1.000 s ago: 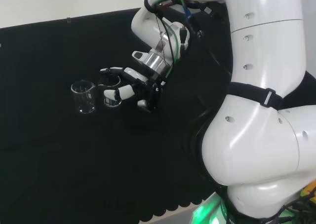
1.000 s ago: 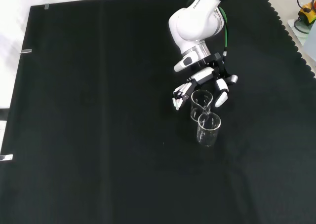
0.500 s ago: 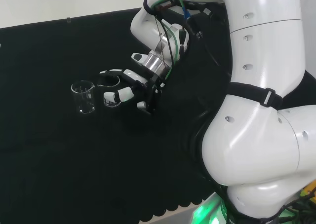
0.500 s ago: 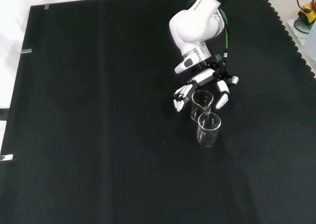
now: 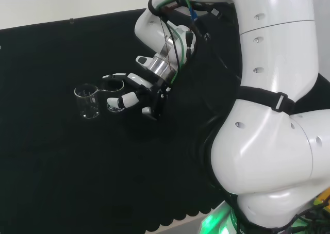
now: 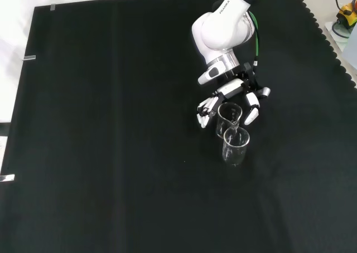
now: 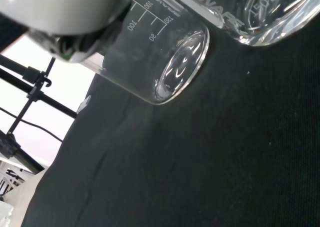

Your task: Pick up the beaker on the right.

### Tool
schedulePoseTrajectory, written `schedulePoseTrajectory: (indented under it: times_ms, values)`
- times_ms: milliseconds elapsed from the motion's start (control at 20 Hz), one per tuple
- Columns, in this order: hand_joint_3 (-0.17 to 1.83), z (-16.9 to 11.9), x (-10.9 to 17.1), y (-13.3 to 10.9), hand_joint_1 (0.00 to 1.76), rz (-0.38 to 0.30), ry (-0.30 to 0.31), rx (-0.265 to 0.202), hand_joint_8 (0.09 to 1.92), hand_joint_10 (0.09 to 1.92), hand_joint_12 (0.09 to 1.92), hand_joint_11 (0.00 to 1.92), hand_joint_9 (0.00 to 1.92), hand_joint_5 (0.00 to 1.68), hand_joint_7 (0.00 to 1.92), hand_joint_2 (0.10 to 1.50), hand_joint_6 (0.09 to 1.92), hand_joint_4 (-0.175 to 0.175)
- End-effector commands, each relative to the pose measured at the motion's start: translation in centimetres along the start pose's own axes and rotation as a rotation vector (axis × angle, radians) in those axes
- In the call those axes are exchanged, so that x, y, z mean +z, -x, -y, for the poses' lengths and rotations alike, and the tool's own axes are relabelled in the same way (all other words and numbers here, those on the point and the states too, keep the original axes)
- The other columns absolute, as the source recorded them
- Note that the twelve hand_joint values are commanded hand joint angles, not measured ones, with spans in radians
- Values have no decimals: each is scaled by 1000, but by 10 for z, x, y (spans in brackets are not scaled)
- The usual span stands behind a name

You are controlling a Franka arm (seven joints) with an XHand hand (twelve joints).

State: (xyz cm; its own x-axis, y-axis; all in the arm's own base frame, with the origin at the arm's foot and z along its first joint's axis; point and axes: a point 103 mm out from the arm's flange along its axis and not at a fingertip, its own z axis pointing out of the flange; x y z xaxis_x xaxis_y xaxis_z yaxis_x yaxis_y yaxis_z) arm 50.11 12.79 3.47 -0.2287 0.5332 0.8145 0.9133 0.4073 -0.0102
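Note:
Two clear glass beakers stand upright and close together on the black cloth. In the head view the right beaker (image 5: 115,91) sits between the fingers and thumb of the hand (image 5: 147,92), and the left beaker (image 5: 87,101) stands free beside it. From the front, the enclosed beaker (image 6: 228,115) is just below the hand (image 6: 234,87). Fingers are at its left and the thumb at its right, with small gaps showing. The other beaker (image 6: 235,144) stands nearer the camera. The wrist view has the enclosed beaker (image 7: 165,52) close under the blurred hand (image 7: 60,12), its neighbour (image 7: 270,12) beside it.
The arm's white links (image 5: 268,115) rise at the right of the head view. The cloth's scalloped edge (image 6: 334,47) runs down the right side of the front view, with bare black cloth (image 6: 111,125) to the left of the beakers.
The hand has crept a little with the right beaker, towards the left in the head view. The left beaker stands where it was.

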Motion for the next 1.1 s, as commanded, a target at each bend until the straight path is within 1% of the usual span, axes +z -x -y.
schedulePoseTrajectory:
  times_ms: [50, 100, 150, 250, 300, 350, 450, 500, 550, 600, 650, 700, 750, 800, 900, 1100]
  values:
    - [1022, -1, -2, -2, 922, 8, 17, 8, 588, 584, 1232, 0, 397, 525, 376, 333, 128, -31]
    - [1013, 0, -3, -2, 927, 11, 25, 10, 575, 572, 1252, 0, 420, 541, 404, 343, 189, -30]
    - [1006, -1, -3, -2, 932, 14, 39, 18, 563, 560, 1274, 0, 445, 549, 440, 357, 318, -29]
    - [994, -1, -4, -2, 945, 19, 50, 28, 559, 550, 1312, 26, 513, 611, 535, 398, 677, -30]
    - [993, -2, -4, -2, 947, 23, 57, 37, 557, 547, 1321, 35, 532, 622, 561, 410, 790, -31]
    - [994, -2, -5, -2, 953, 24, 67, 42, 561, 548, 1328, 50, 550, 657, 589, 424, 865, -32]
    - [991, -2, -6, -2, 989, 36, 77, 53, 566, 549, 1320, 122, 613, 790, 681, 478, 907, -39]
    - [848, -3, -7, -2, 1025, 45, 82, 59, 568, 548, 1305, 190, 654, 882, 732, 598, 960, -6]
    - [696, -3, -7, -2, 1059, 49, 85, 63, 566, 537, 1274, 276, 702, 946, 783, 710, 990, -2]
    - [581, -3, -8, -2, 1085, 56, 86, 65, 558, 516, 1242, 346, 746, 985, 825, 787, 997, -14]
    - [517, -4, -8, -2, 1113, 57, 87, 64, 558, 500, 1212, 434, 795, 1005, 874, 830, 1000, -62]
    - [494, -4, -9, -2, 1133, 57, 90, 64, 553, 474, 1177, 503, 836, 1016, 914, 847, 1002, -103]
    - [495, -5, -10, -3, 1147, 60, 95, 64, 545, 445, 1150, 549, 870, 1022, 943, 848, 1005, -133]
    - [519, -5, -11, -3, 1158, 57, 100, 62, 542, 429, 1124, 602, 911, 1039, 995, 832, 992, -153]
    - [589, -5, -14, -4, 1169, 58, 109, 55, 513, 404, 1078, 686, 972, 1060, 1072, 790, 987, -171]
    - [676, -5, -26, -8, 1178, 48, 138, 37, 468, 389, 1021, 794, 1044, 1088, 1154, 735, 976, -175]
